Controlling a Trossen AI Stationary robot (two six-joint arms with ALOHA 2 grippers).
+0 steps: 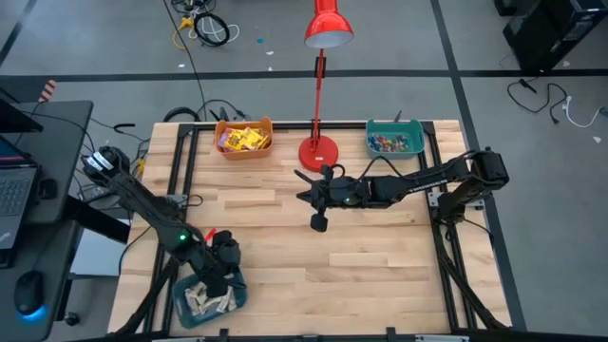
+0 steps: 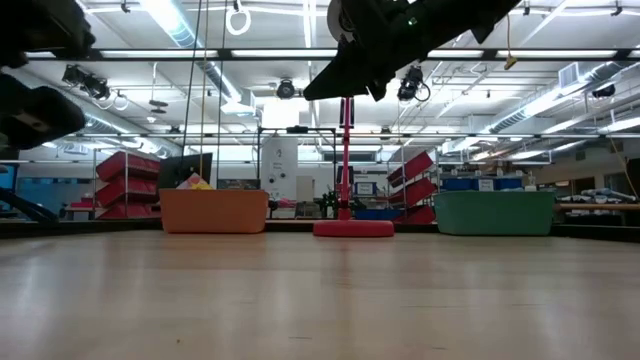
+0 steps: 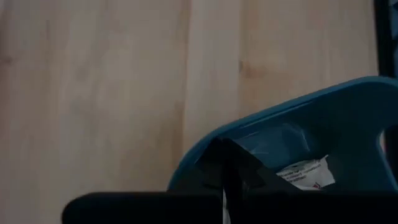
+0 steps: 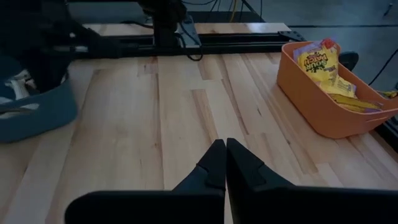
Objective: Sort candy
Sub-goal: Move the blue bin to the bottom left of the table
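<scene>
Sorting looks close to done: no loose candy visible on the table. Yellow packets sit in the orange bin far left, small coloured pieces in the teal bin far right, beige bars in the blue bin near left. Left gripper pressed together, empty, over the blue bin. Right gripper pressed together, empty, hovering mid-table by the lamp.

A red desk lamp is stood at the far middle of the wooden table, its round base set between an orange bin and a teal bin. A blue bin is placed at the near left corner. A laptop and a mouse are seen on a dark desk beside the table.
</scene>
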